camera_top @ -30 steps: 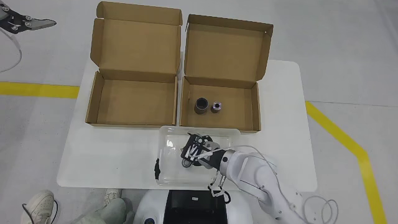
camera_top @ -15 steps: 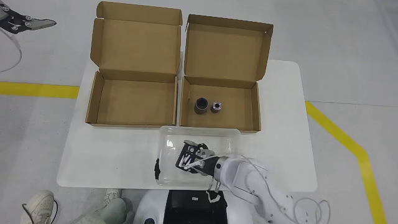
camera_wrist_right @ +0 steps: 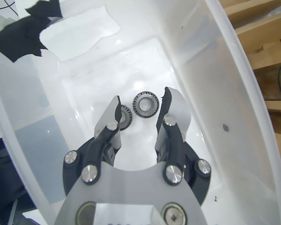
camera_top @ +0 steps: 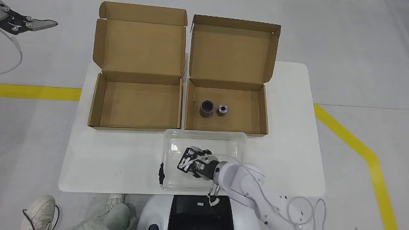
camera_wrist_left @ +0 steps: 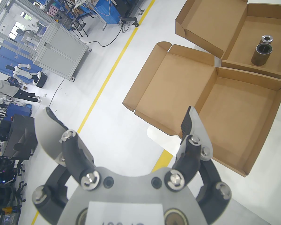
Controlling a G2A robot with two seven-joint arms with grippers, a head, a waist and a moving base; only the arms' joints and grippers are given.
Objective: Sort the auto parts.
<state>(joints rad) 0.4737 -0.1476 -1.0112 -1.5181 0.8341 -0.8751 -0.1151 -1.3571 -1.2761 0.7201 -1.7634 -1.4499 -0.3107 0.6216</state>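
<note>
Steel bearing (camera_wrist_right: 146, 104) lies flat in bin (camera_wrist_right: 196, 54), bore up; second bearing (camera_wrist_right: 127, 118) sits beside it, part-hidden. Right gripper (camera_wrist_right: 141, 99) hangs half-open, empty; left gripper (camera_wrist_left: 118, 111) gapes, empty.

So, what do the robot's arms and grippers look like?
The right arm is white and rounded. Both the left gripper and the right gripper have silver finger plates, black ribbed pads, black links, silver screws and a grey base.

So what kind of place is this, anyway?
Probably a factory hall or robotics workshop. The clues are the yellow painted floor lines, the blue equipment racks trailing cables, and the grey aluminium-framed cage standing on the open white floor.
</note>
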